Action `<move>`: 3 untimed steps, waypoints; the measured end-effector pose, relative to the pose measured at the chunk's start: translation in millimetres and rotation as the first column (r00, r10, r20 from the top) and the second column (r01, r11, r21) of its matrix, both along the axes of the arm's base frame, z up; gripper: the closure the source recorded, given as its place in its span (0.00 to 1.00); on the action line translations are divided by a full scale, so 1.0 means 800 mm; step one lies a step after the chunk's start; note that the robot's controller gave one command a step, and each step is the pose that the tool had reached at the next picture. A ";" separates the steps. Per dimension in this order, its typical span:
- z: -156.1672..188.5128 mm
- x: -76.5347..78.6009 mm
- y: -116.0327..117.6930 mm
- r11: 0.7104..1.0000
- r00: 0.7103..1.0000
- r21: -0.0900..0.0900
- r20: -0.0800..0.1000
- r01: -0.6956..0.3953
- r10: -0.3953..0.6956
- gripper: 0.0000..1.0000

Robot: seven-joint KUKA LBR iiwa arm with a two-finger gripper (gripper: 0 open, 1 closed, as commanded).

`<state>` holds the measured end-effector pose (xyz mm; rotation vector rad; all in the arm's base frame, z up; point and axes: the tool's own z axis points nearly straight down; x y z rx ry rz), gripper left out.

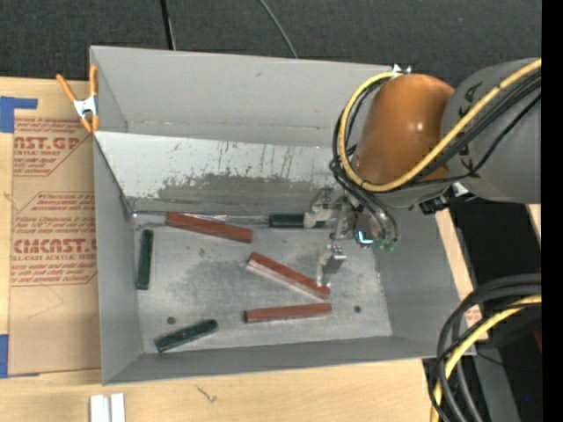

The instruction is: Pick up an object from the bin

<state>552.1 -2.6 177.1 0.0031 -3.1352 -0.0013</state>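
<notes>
Bin holds scattered sticks; gripper hangs toward its right wall, over the right end of the middle red-brown stick. Clenched or released, I cannot tell. Likely the approach step; next calls for lowering and closing.

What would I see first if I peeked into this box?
The big orange dome on the robot's arm at the right jumps out first. Below it the pincer hangs over the right end of a reddish-brown stick in the middle of the grey bin. Other brown sticks and dark green sticks lie scattered about it.
</notes>
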 end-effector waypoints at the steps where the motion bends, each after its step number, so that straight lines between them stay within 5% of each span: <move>1: 0.005 0.002 0.000 1.000 1.000 0.000 0.008 0.000 0.000 0.00; 2: -0.062 -0.003 -0.008 1.000 1.000 0.001 0.014 0.012 -0.012 0.00; 3: -0.122 -0.017 0.023 0.997 0.997 -0.001 0.027 0.072 -0.072 1.00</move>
